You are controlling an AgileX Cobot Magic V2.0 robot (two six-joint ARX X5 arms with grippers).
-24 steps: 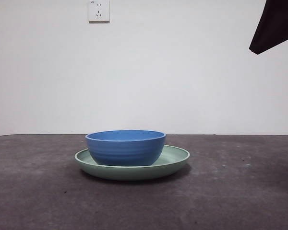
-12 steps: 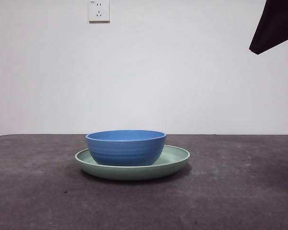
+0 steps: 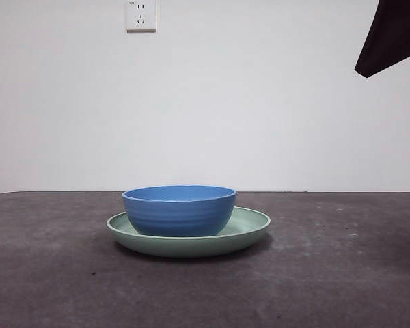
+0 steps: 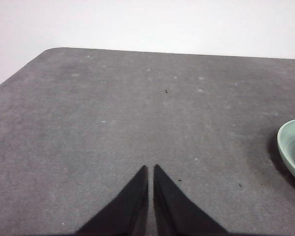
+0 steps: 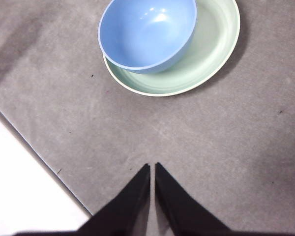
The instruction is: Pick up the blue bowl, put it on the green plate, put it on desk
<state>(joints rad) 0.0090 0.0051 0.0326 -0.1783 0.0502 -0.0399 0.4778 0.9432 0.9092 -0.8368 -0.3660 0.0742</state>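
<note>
On the green plate (image 3: pixel 249 229) sits the blue bowl (image 3: pixel 178 210); both pincers (image 4: pixel 150 169) (image 5: pixel 152 168) closed, empty, well apart.

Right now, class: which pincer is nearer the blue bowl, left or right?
Right, probably. The right pincer hangs shut above the desk, facing the blue bowl. The left pincer, also shut, sees only the green plate's rim.

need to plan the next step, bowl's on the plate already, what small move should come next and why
Probably bring the right gripper down toward the blue bowl and open it to take the rim. The bowl sits inside the green plate, off-centre, and must end on the desk. Both grippers are shut and empty; the left gripper sees only the plate's edge.
</note>
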